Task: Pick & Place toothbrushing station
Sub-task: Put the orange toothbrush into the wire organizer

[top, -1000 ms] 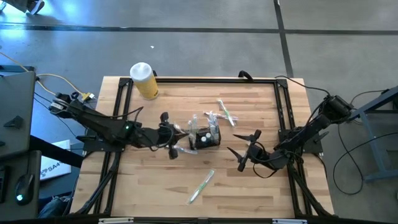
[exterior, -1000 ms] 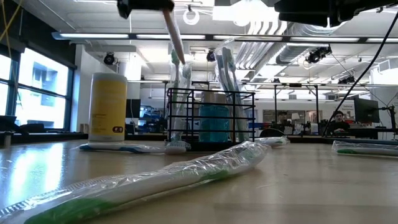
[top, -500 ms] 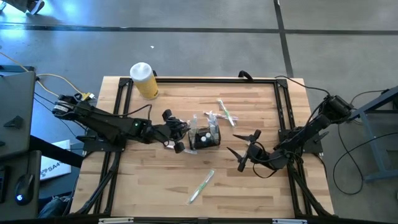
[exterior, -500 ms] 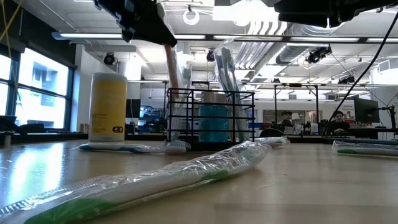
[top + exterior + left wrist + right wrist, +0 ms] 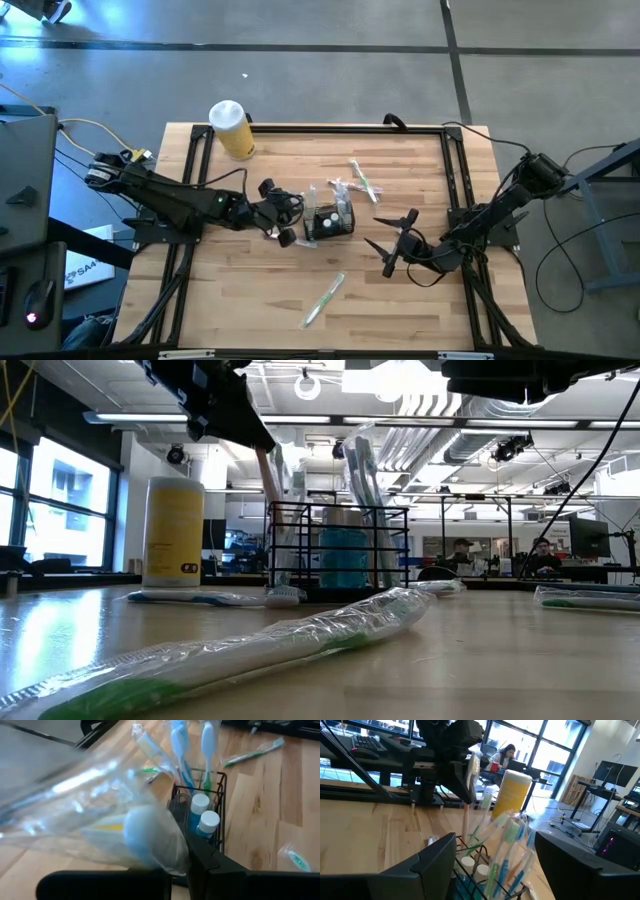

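The black mesh caddy (image 5: 330, 222) stands mid-table, holding blue bottles with white caps and several upright toothbrushes; it also shows in the low view (image 5: 338, 550). My left gripper (image 5: 285, 220) is just left of the caddy, shut on a plastic-wrapped toothbrush (image 5: 268, 490) that slants down toward the caddy's left wall. I cannot tell whether its lower end is inside. My right gripper (image 5: 390, 238) is part open and empty, right of the caddy and pointing at it. My left gripper pinches the wrapped toothbrush near its upper end (image 5: 470, 767) between its two fingers, coming from the table's left. The brush hangs below the fingers, nearly upright, with its lower part (image 5: 276, 555) at the caddy's left wall. In the left wrist view the wrapper (image 5: 145, 840) hides the contact.
A yellow cylinder with a white lid (image 5: 232, 130) stands at the far left. Wrapped toothbrushes lie loose: a green one (image 5: 325, 298) near the front, others (image 5: 362, 182) behind the caddy, and one (image 5: 215, 598) on the table by the caddy's left side.
My left gripper has moved toward the table's right, up to the caddy, and has come down a little. The wrapped toothbrush it holds has gone from a slant to nearly upright, and its lower end has sunk beside the caddy's left wall.
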`<action>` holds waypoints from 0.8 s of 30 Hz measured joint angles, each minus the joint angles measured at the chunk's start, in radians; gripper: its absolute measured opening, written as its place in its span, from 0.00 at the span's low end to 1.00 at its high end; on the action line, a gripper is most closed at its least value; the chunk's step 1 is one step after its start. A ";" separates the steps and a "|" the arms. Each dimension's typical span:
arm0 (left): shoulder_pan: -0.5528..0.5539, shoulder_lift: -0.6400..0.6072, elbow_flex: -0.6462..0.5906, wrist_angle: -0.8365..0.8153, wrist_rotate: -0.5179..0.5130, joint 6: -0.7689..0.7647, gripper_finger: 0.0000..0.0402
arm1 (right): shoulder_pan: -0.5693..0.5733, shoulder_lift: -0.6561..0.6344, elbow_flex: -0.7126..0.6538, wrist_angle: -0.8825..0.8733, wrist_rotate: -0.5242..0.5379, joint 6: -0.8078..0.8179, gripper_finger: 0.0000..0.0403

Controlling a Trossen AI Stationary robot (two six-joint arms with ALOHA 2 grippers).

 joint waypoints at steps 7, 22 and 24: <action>0.024 0.028 0.001 0.024 0.027 -0.003 0.04 | 0.000 0.000 0.000 0.000 0.001 0.000 0.65; 0.172 0.152 0.005 0.094 0.268 0.028 0.04 | -0.007 -0.001 0.002 -0.026 -0.008 0.021 0.65; 0.169 0.153 0.004 0.100 0.283 0.029 0.04 | -0.007 -0.001 0.002 -0.026 -0.009 0.022 0.65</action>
